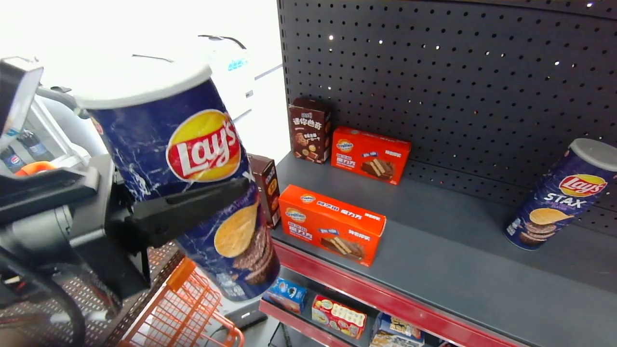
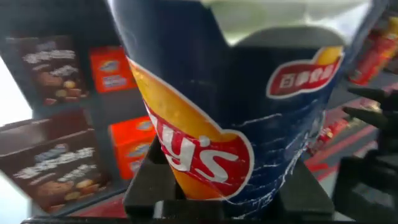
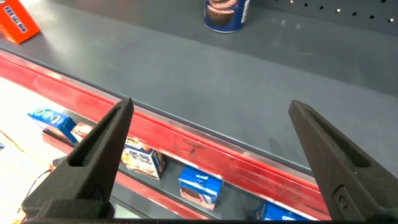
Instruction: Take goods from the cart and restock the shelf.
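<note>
The grey shelf (image 1: 458,270) with its pegboard back has bare deck from centre out to 4 o'clock. The chips can (image 1: 183,154) is up at 9 o'clock above the orange cart (image 1: 188,308), with the left gripper (image 1: 207,202) clamped round its middle. Looks like the carry step. Next it probably wants setting upright near the other can (image 1: 559,193) at 3 o'clock. The right gripper (image 3: 211,106) hangs spread wide over the shelf's red lip.

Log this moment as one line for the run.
left hand: shut on chip can, near cart | right hand: open, facing shelf | second can: on shelf
</note>
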### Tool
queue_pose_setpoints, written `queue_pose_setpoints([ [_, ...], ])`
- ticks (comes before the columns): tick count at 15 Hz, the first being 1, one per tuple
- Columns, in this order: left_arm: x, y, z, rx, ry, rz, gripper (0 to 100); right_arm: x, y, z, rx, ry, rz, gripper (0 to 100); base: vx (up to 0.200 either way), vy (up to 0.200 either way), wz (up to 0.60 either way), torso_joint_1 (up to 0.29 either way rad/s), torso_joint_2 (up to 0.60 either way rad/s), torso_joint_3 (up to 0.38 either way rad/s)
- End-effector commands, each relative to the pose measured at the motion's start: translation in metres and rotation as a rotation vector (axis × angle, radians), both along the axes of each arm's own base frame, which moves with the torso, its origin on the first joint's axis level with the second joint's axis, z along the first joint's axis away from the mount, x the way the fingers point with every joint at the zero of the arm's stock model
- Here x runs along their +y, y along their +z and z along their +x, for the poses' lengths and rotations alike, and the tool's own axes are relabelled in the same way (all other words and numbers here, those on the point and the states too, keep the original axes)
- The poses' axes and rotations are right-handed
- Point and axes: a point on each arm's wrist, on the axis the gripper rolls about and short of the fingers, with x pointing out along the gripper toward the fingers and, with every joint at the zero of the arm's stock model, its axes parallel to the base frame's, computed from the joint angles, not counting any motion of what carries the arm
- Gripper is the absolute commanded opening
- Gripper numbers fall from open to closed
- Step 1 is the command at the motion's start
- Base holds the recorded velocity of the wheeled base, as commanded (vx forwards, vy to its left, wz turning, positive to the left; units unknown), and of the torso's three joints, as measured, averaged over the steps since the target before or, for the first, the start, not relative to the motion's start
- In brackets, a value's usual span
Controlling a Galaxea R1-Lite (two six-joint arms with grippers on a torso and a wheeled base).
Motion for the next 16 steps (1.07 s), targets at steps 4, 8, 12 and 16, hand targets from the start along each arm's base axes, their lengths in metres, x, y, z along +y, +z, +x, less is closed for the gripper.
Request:
queue_pose_setpoints([
  [4,-0.007,-0.009,-0.012,0.014,-0.133,0.014,0,0.0,0.0,0.0,0.001,0.001,0.0,100,0.0,0.0,0.0,0.0,0.0,0.0],
  [8,-0.015,-0.016,-0.02,0.036,-0.204,0.029,0,0.0,0.0,0.0,0.001,0.006,-0.003,100,0.0,0.0,0.0,0.0,0.0,0.0],
  [12,-0.016,-0.014,-0.019,0.031,-0.215,0.024,0,0.0,0.0,0.0,0.001,0.006,-0.001,100,0.0,0.0,-0.15,0.001,0.0,0.001],
  [16,-0.017,-0.011,-0.02,0.024,-0.238,0.021,0,0.0,0.0,0.0,0.001,0.006,-0.001,100,0.0,0.0,-0.6,0.004,0.0,0.004],
])
